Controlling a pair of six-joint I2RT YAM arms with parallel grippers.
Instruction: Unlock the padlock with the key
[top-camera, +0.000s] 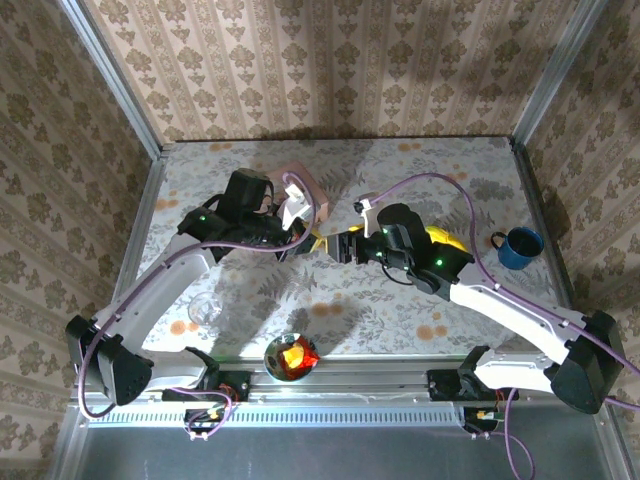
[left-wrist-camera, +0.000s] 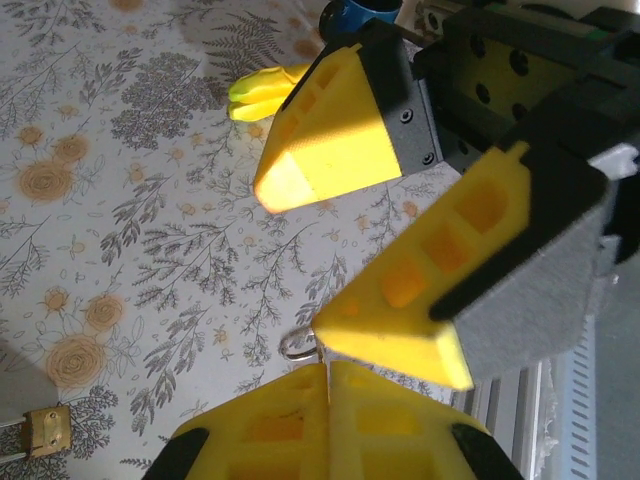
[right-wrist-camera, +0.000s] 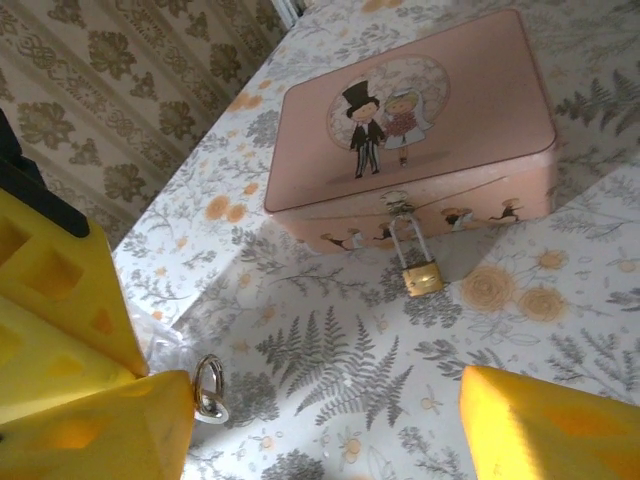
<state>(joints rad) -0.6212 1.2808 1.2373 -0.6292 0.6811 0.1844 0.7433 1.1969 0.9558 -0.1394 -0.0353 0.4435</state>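
Left claw (left-wrist-camera: 328, 378) pinching key (left-wrist-camera: 300, 345), silvery ring protruding, small brass padlock (right-wrist-camera: 422, 278)

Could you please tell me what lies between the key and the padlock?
Bare fern-printed tablecloth, nothing else. The right wrist view shows it: the key sits at lower left with its ring showing, and the padlock hangs from the pink box.

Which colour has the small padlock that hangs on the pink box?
Brass-gold. The padlock shows best in the right wrist view.
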